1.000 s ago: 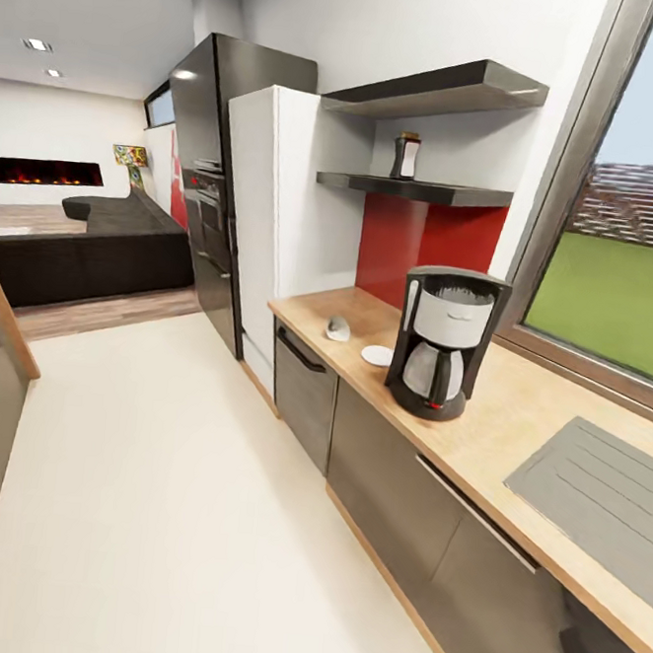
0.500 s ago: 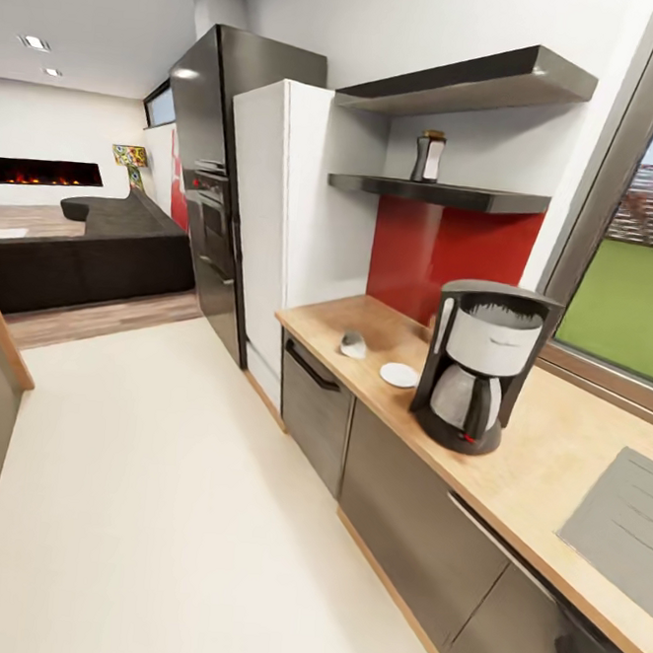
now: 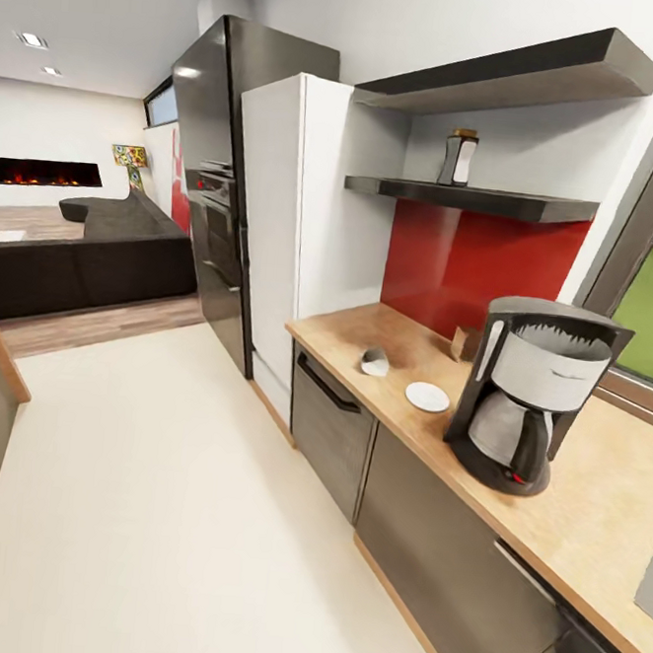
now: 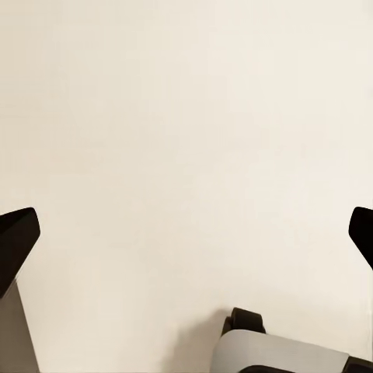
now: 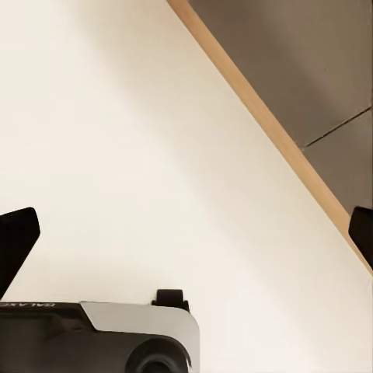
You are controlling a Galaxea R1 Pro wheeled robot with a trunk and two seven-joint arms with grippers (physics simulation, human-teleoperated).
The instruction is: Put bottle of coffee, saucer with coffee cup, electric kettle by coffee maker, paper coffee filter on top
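The left gripper (image 4: 186, 229) is hanging over bare cream floor (image 4: 179, 116), its two dark fingertips (image 4: 17, 233) sitting at opposite edges of the left wrist view, spread wide with nothing between them. The right gripper (image 5: 186, 229) is standing just as wide apart and is likewise holding and touching nothing; beneath it the right wrist view is showing the same floor plus the tan plinth strip (image 5: 264, 116) and grey cabinet fronts (image 5: 311, 54), and part of the robot's grey and black base (image 5: 116, 338).

The head view is giving what the wrist cameras are not: the kitchen countertop (image 3: 596, 528) running along the wall, with the coffee maker (image 3: 529, 394) standing upright on it. The saucer (image 3: 427, 397) is lying flat on the counter near the machine's left side, apart from it. Farther along, the coffee cup (image 3: 374, 361) is sitting on the worktop well clear of the saucer, seemingly tipped on its side. The bottle of coffee (image 3: 459, 158) is standing upright on the kitchen shelf (image 3: 476, 197), above a red backsplash (image 3: 480, 271). A tall white cabinet (image 3: 295, 235) is standing at the counter's far end.
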